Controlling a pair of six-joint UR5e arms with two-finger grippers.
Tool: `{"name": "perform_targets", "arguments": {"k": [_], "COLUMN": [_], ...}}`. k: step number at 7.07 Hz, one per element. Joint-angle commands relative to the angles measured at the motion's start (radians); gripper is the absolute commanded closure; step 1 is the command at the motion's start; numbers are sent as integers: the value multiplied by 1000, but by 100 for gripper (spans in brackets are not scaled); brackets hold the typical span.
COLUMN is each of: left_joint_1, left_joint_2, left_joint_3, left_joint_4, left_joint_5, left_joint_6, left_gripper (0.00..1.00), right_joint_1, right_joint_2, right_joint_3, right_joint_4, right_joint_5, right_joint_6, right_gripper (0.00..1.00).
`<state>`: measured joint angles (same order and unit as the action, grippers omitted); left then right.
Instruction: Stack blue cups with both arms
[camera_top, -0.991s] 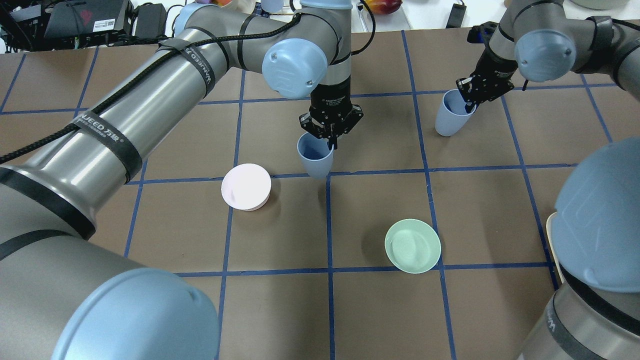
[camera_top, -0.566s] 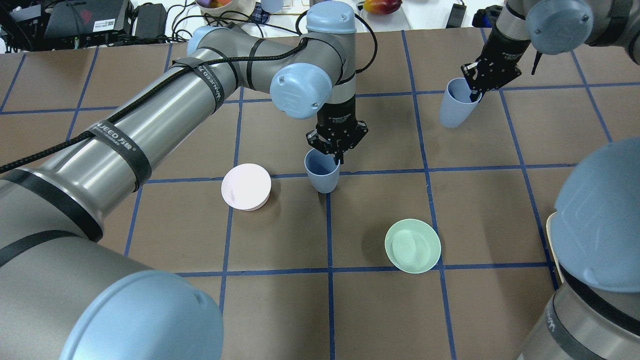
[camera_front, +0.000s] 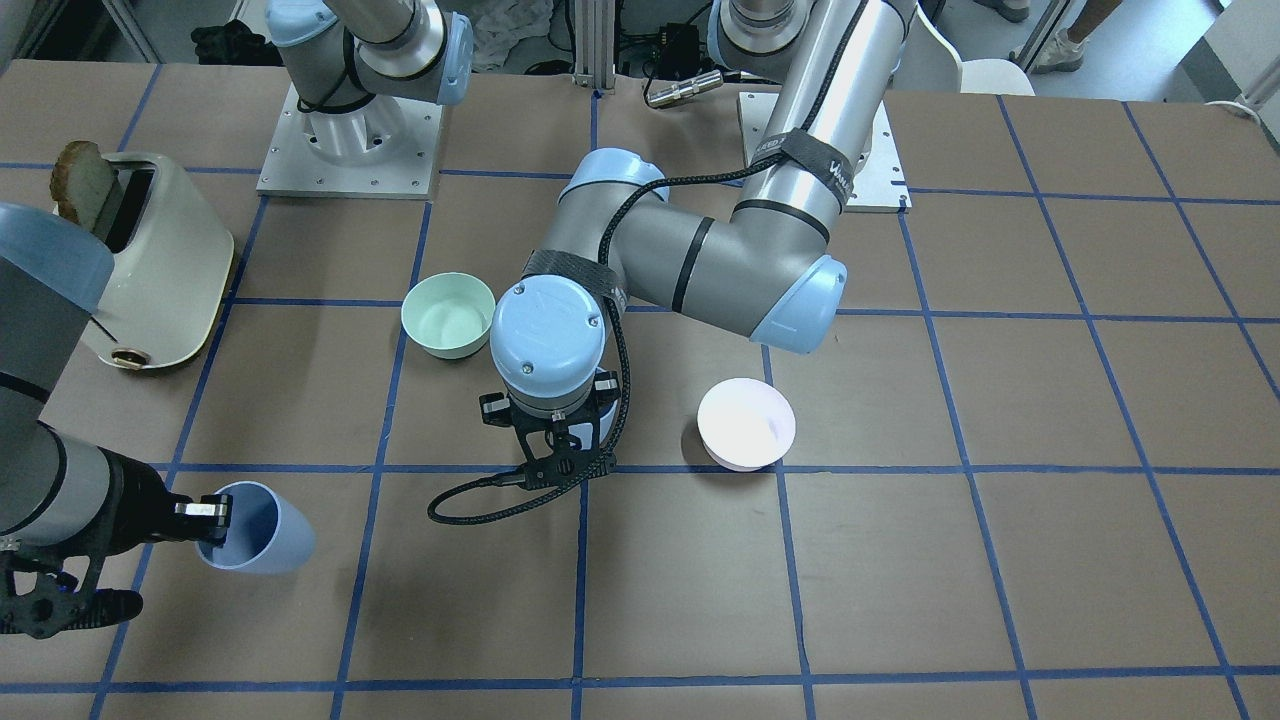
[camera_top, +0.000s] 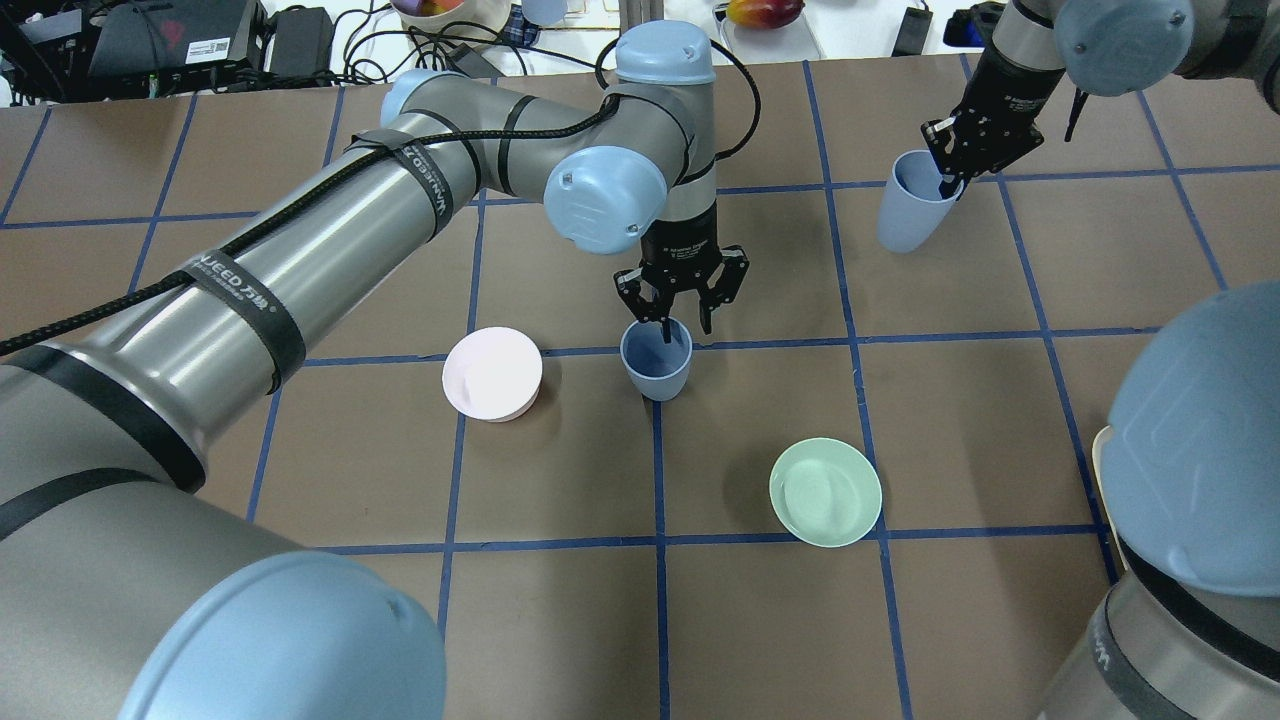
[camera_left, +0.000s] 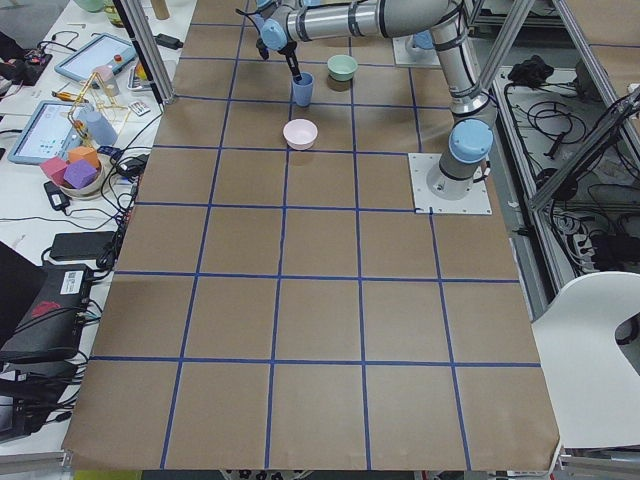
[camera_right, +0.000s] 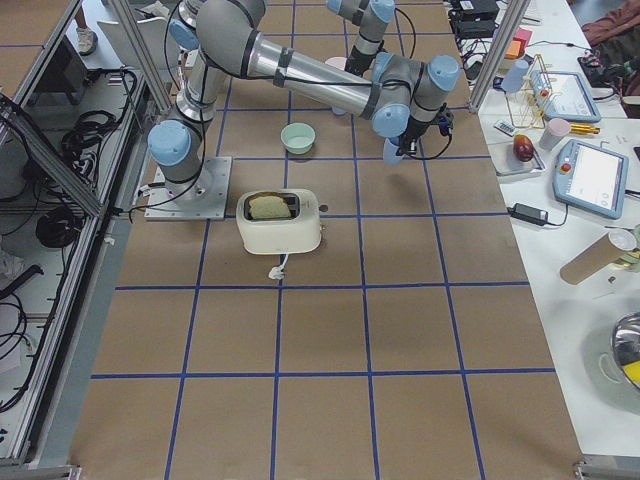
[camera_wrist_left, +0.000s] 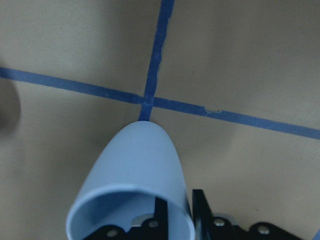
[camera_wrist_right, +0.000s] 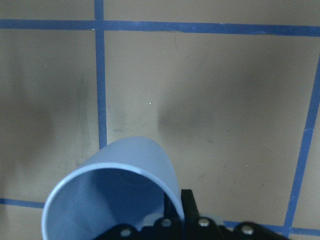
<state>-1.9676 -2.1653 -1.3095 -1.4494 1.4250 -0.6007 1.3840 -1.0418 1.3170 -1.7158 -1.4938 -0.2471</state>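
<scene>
1. Left gripper (camera_top: 685, 330): you find it pointing straight down over the middle of the table (camera_top: 760, 620). Its jaws are apart, with one finger inside the rim of the standing blue cup (camera_top: 656, 365) and the other outside. In the left wrist view the cup wall runs between the two fingers (camera_wrist_left: 199, 210).

2. Standing blue cup: it is upright with its mouth up, and its base sits at a crossing of the blue tape lines (camera_wrist_left: 250, 121).

3. Right gripper (camera_top: 948, 178): you find it close to the far edge, toward the table's right end. Its jaws are clamped on the rim of the tilted blue cup (camera_top: 908, 218), one finger inside the mouth and one against the outer wall.

4. Tilted blue cup: it leans with its mouth up toward the gripper. It is well apart from the standing cup and nearer the far edge. Its base is held clear of the table.

5. Pale pink bowl (camera_top: 492, 373): it is near the standing cup on the side toward the table's left end, and the two do not touch.

6. Mint green bowl (camera_top: 825, 492): it stands mouth up, nearer the robot's edge than the standing cup and toward the right end.

7. Cream toaster (camera_front: 165, 270): it is by the robot's edge beyond the green bowl toward the right end, with a slice of toast (camera_front: 80, 182) standing in a slot.
</scene>
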Motion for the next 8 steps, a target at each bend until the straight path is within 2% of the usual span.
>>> {"name": "perform_targets", "arguments": {"k": [1, 3, 5, 6, 7, 8], "left_joint_1": [60, 133, 209, 225, 245, 268], "left_joint_2": [71, 167, 292, 342, 391, 453], "left_joint_3": [76, 128, 124, 116, 61, -21], "left_joint_4": [-15, -93, -234, -244, -325, -318], "left_joint_5": [5, 8, 12, 50, 77, 71], "left_joint_6": [13, 123, 308, 332, 352, 421], "left_gripper": [0, 0, 0, 0, 0, 0], "right_joint_1": [41, 133, 277, 340, 390, 432], "right_joint_2": [-45, -125, -194, -220, -242, -250], "right_joint_3": [4, 5, 18, 40, 82, 126], "right_joint_4": [48, 146, 182, 182, 171, 107], "right_joint_5": [-3, -2, 3, 12, 16, 17], "right_joint_6": [6, 104, 226, 265, 303, 346], "right_gripper": [100, 100, 100, 100, 100, 100]}}
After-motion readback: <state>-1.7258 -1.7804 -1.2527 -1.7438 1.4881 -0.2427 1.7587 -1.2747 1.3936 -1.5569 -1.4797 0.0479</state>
